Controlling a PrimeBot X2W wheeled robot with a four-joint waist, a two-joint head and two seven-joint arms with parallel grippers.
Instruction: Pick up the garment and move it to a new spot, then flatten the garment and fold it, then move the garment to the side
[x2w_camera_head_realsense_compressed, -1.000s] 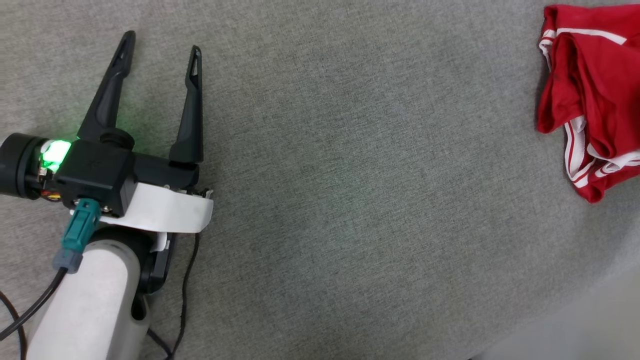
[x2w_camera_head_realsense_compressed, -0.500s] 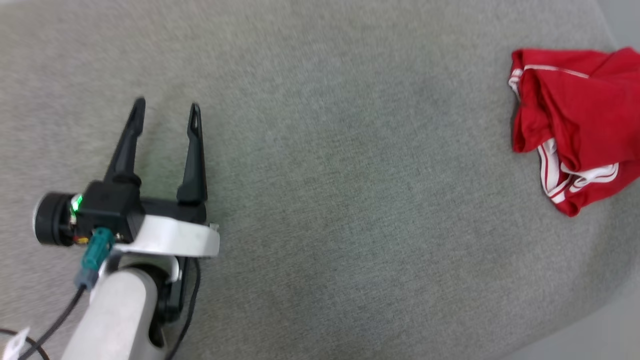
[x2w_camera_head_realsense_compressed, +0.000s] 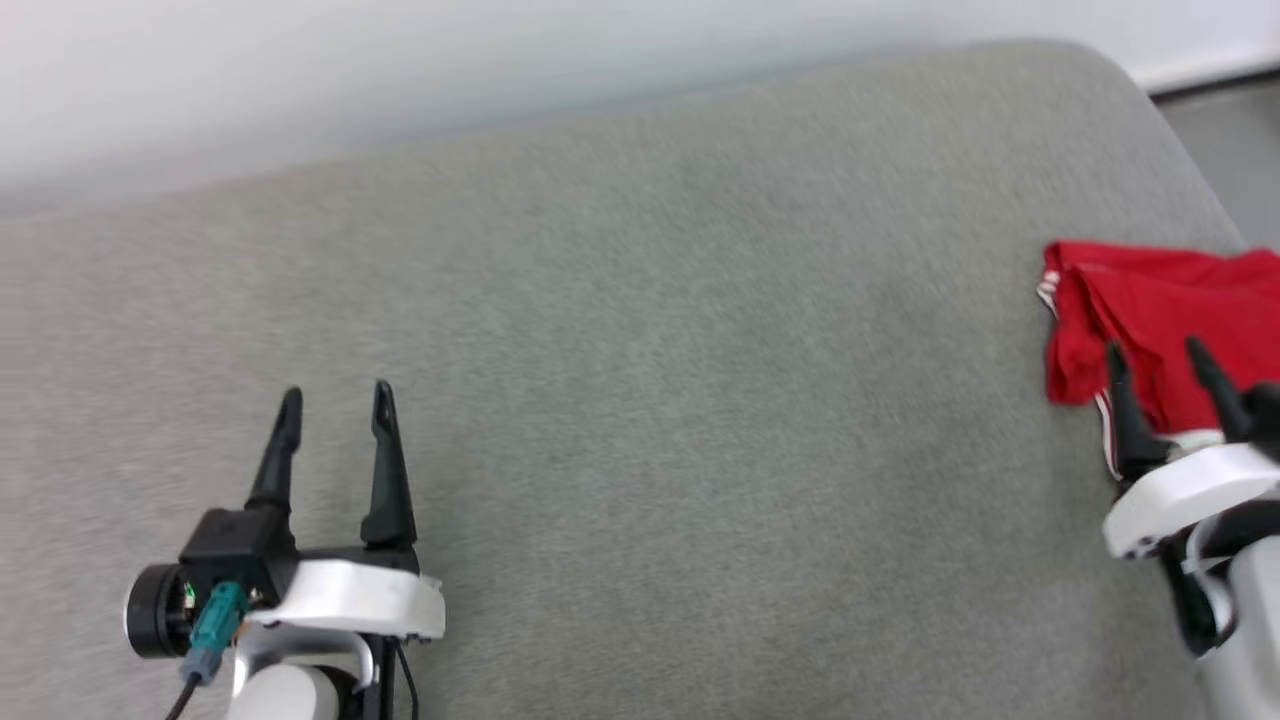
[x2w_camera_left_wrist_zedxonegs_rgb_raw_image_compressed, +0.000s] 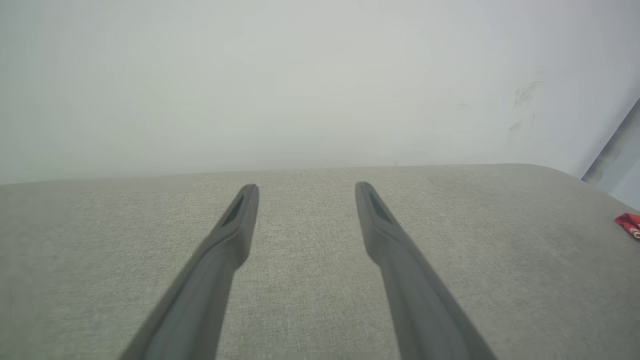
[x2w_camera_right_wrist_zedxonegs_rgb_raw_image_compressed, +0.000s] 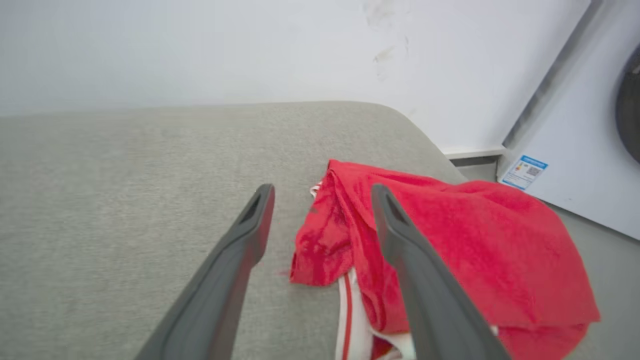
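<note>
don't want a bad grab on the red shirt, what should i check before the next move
1. Right gripper open: ok.
2. Right gripper not clamped on the shirt: ok, its fingers stand apart.
3. Right gripper touching the shirt: cannot tell.
4. Left gripper open and holding nothing: ok.
5. Shirt lying flat: not ok, it is bunched.
6. Shirt wholly on the grey cushion: cannot tell, it sits at the cushion's right edge.
</note>
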